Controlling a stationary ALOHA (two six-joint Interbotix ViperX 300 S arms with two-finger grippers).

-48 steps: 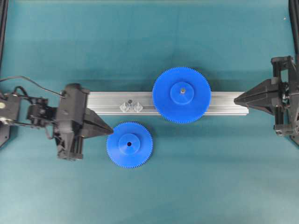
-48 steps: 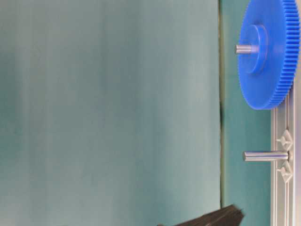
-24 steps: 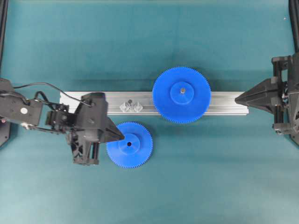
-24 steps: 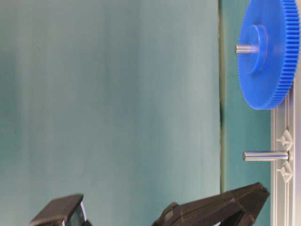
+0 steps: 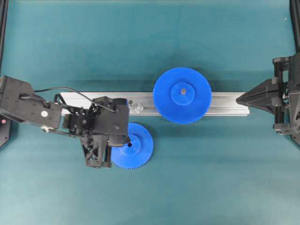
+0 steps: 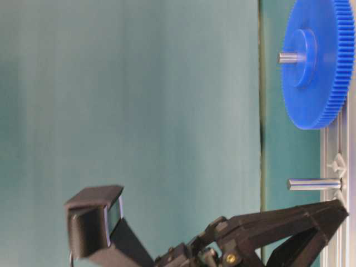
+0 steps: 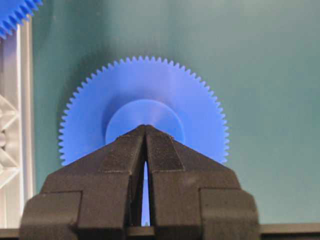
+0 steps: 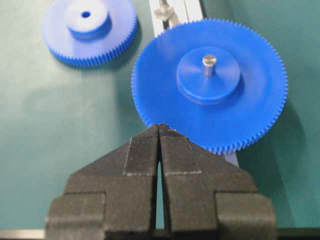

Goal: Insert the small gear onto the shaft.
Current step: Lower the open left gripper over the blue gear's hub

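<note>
A small gear (image 5: 132,146), blue, finely toothed, with a raised round hub, lies flat on the teal desk (image 5: 197,178). The left claw (image 7: 145,128), pinched together and empty, hovers over its hub.

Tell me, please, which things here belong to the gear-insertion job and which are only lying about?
For the job:
- small gear, flat on the mat
- shaft, standing bare on the bar
- left gripper, shut above the small gear

Just there:
- large gear, already on its own pin
- aluminium bar
- right gripper, shut, off to the side
</note>
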